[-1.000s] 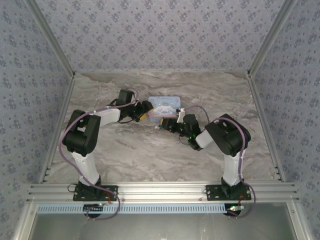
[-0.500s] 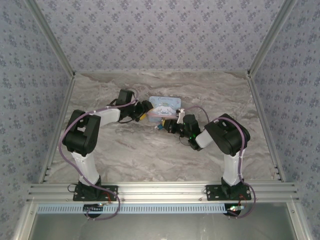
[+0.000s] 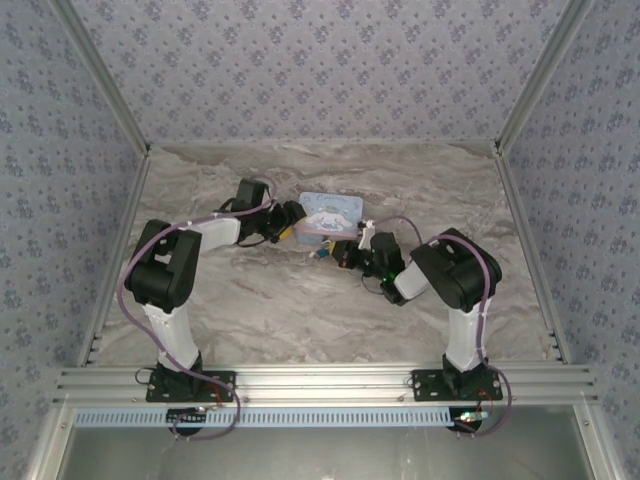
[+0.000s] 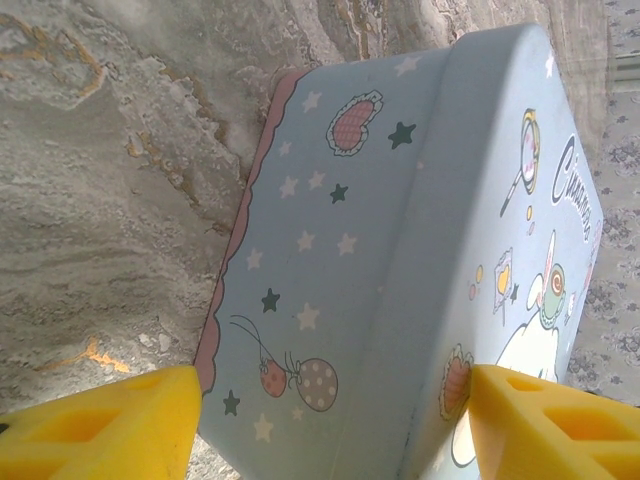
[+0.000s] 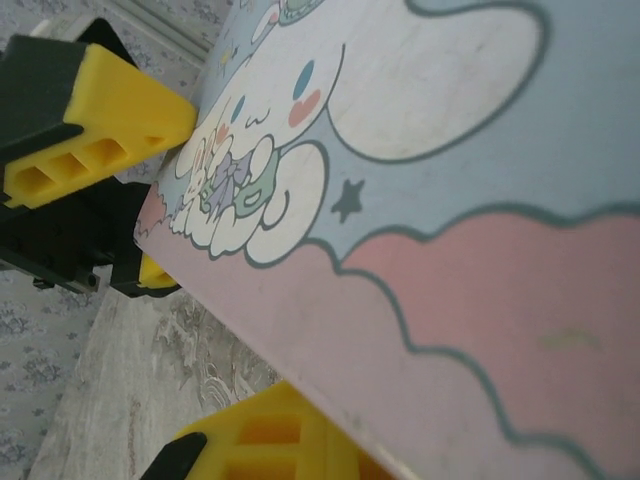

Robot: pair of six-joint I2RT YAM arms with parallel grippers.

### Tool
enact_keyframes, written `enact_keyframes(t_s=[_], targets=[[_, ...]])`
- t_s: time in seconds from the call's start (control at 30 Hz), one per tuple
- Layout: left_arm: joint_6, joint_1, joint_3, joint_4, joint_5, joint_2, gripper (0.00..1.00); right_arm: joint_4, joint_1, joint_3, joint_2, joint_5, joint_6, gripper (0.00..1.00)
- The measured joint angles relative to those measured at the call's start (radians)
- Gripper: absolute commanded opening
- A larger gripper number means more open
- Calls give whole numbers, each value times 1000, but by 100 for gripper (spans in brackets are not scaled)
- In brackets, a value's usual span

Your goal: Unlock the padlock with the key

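Looking down from the top camera, I see both arms reaching toward the middle of the frame, where a light-blue tin (image 3: 328,212) lies on the marbled table (image 3: 250,310). The left claw (image 3: 296,222) comes in from the left and pinches the tin by its left end. The right claw (image 3: 334,252) sits just below the tin's lower edge, pressed together; whether anything is caught in it I cannot tell. The padlock (image 3: 320,252), a teal speck, lies just left of that claw's tip, below about the middle of the tin's lower edge.

From the left wrist, two yellow fingers (image 4: 100,425) stand at the bottom corners of the frame with the tin wedged between them, its starred side and cartoon lid both showing.

From the right wrist, the cartoon lid slants from top to lower right. One yellow finger (image 5: 260,440) of the right claw shows at the bottom edge, close under the tin's rim, and the left claw's yellow finger (image 5: 95,125) meets the tin at the upper left.
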Motion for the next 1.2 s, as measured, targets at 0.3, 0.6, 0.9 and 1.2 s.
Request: enact_keyframes(t_s=[0.3,0.6,0.9,1.2], targets=[[0,0,-40,26,-8,-26,69,54,-41,-70,-43,39,32,1],[-1,4,-50,21,-10,-37,77,-17,-46,-113,-170,48,-10,1],[72,72,-64,-113,-58,-194,88,-344,-48,-146,-463,54,-140,1],[205,116,-153,-133,-291,-623,99,-923,-45,-5,-729,-5,-323,1]])
